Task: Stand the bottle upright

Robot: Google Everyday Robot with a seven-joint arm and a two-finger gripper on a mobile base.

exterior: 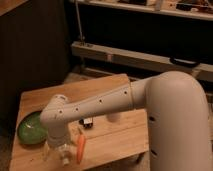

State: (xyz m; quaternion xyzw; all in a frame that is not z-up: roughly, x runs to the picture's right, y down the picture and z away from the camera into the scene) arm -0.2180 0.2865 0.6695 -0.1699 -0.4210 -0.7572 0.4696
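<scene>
The bottle [63, 156] is a small clear shape near the table's front left edge, just left of the orange carrot [81, 148]. It is partly covered by the arm, and I cannot tell whether it lies flat or is tilted. My gripper [56, 148] hangs down from the white wrist [56, 117] right over the bottle, still well above it. The big white arm reaches in from the right across the table.
A green bowl [30, 130] sits at the table's left edge, close to the wrist. A flat black packet [88, 122] lies behind the carrot. A white cup [114, 117] shows under the forearm. The wooden table [115, 140] ends just in front of the bottle.
</scene>
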